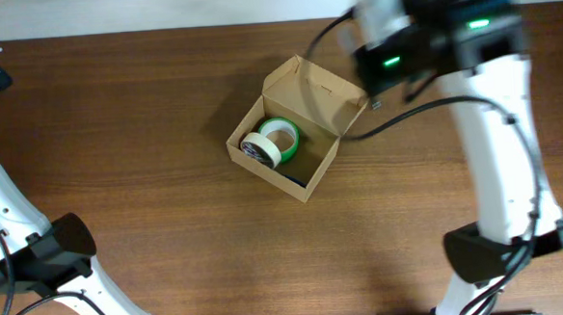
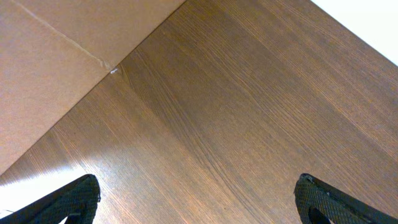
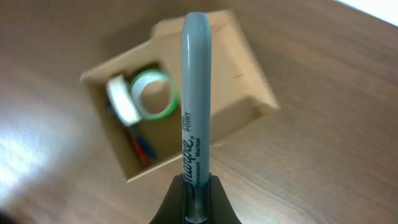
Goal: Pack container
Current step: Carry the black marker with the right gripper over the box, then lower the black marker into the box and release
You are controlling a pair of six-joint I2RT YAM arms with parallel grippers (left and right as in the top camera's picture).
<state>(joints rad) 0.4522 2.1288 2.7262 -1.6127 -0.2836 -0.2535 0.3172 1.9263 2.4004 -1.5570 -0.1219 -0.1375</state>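
The right hand (image 3: 198, 193) is closed tight on a gray marker (image 3: 196, 106). The marker stands straight up out of the hand, and black letters run along its side. In the right wrist view the box (image 3: 245, 81) lies past the marker, a bit blurry. The box is open. Inside it sit a green tape roll (image 3: 154, 93) and a white tape roll (image 3: 123, 99), touching each other. A thin red and blue thing (image 3: 142, 148) lies on the box floor next to them, too blurry to tell what it is. From the overhead view the right arm (image 1: 498, 136) reaches over the far right part of the brown wooden surface (image 1: 147, 165), and its hand is near the box's lifted flap (image 1: 322, 93). The hand itself is blurry there. The box sits near the middle of the surface, turned at a slant, with its flap standing up on the far right side. The left hand (image 2: 199, 199) is open, with its two dark fingers (image 2: 65, 202) far apart at the bottom corners of the left wrist view. It holds nothing. Only the wood surface, a lighter tan sheet (image 2: 56, 56) in the top left corner and a white area in the top right corner show between and beyond them.
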